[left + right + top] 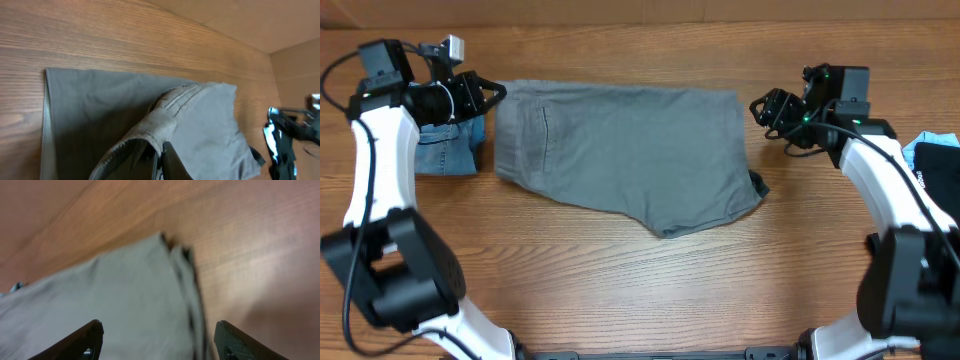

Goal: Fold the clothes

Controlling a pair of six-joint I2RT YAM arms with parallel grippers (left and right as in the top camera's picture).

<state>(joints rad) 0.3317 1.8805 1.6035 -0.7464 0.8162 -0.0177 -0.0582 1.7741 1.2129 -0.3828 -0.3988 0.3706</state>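
Note:
The grey shorts [625, 150] lie spread across the middle of the wooden table, folded over themselves. My left gripper [492, 92] is at their far left corner, shut on a pinched, lifted fold of the grey fabric [165, 120]. My right gripper [760, 108] is open just off their far right corner, touching nothing. In the right wrist view the open fingers [157, 340] straddle the hemmed edge of the shorts [125, 300], with bare wood to the right.
Folded blue denim shorts [445, 145] lie at the far left beside the grey shorts. Black and light-blue garments [935, 160] sit at the right edge. The right arm shows at the edge of the left wrist view [285, 135].

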